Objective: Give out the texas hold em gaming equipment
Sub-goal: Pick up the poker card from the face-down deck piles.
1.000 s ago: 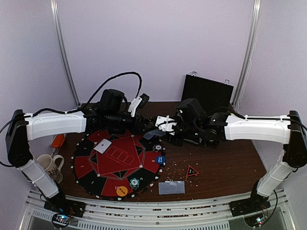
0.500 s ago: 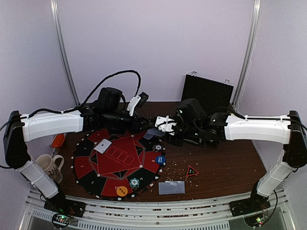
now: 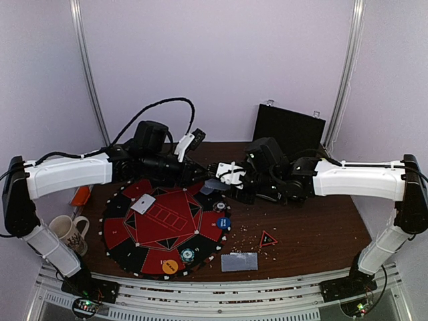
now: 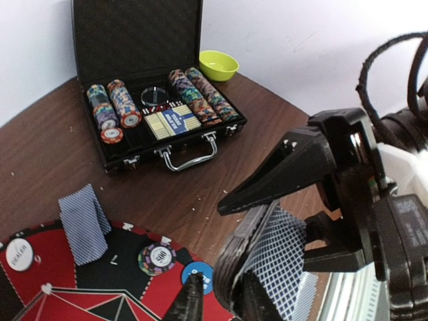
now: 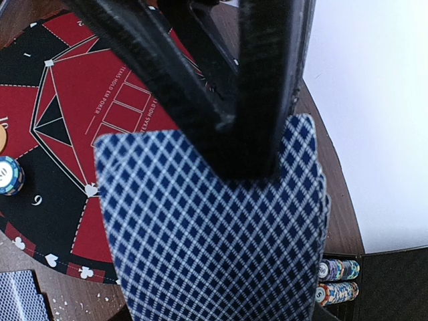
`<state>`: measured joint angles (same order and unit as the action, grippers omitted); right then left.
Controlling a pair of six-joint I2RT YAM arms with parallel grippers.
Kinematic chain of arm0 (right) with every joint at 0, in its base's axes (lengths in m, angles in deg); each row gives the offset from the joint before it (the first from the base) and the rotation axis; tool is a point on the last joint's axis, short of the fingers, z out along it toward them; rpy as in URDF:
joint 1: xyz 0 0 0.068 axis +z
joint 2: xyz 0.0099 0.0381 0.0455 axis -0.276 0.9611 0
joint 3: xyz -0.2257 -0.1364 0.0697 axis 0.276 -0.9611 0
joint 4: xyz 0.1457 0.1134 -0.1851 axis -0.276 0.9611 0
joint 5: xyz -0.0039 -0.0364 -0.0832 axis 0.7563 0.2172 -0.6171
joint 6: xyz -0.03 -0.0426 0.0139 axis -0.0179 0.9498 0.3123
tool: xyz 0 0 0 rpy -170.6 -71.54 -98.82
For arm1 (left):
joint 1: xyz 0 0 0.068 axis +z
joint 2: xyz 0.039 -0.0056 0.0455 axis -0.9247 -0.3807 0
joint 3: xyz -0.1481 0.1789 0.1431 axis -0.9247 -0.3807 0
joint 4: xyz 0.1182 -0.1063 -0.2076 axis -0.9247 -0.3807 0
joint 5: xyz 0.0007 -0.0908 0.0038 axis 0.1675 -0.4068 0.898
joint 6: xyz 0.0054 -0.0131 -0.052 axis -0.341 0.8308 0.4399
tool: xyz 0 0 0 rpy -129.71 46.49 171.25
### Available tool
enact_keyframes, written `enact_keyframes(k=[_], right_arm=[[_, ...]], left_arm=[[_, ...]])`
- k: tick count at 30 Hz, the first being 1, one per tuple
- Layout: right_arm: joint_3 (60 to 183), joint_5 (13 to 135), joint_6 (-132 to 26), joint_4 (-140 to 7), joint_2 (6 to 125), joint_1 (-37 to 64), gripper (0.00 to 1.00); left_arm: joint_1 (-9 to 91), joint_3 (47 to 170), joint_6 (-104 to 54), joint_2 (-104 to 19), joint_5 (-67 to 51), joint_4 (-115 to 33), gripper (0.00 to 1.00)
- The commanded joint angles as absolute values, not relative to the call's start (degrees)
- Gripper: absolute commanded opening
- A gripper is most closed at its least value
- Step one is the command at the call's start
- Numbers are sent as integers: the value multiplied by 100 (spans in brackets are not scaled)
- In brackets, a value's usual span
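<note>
My right gripper (image 3: pixel 225 175) is shut on a deck of blue-backed playing cards (image 4: pixel 281 257), held on edge above the far rim of the red and black poker mat (image 3: pixel 160 227). The card back (image 5: pixel 214 247) fills the right wrist view under the black fingers (image 5: pixel 261 80). My left gripper (image 4: pixel 224 302) straddles the deck's lower end. One of its fingertips (image 4: pixel 191 299) stands a little off the deck's edge; the other lies against the card face. On the mat lie a striped chip (image 4: pixel 157 257), a blue disc (image 4: pixel 199 275), a white dealer disc (image 4: pixel 19 254) and dealt cards (image 4: pixel 83 224).
The open black chip case (image 4: pixel 154 100) with rows of chips sits at the back, a yellow bowl (image 4: pixel 219 65) behind it. A mug (image 3: pixel 70 231) stands at the left. Cards (image 3: pixel 239 261) lie near the front edge, with an orange disc (image 3: pixel 170 267) and a red triangle (image 3: pixel 268 239).
The left gripper's jaws have narrowed around the deck's lower end, and the left arm has shifted slightly left. The right arm and the deck have stayed still.
</note>
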<state>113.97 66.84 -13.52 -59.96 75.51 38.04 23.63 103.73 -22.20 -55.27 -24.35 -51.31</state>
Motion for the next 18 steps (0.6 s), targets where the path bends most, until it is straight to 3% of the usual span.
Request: enact_keyframes(k=[1,8,18], right_arm=[[11509,6575,-1358,-6028,7539,3832,51],[11491,6528,-1349,-6028,7530,3830,51],[11334,6533,-1373,-6028,7421,3701,51]], left_arm=[[2392,10535,-2292,-5350,-2387,-5085,14],[2388,10573,-2294,-5475,-2907,-5048,0],[2446,10287,-2899,-4826,-2853,-4982,0]])
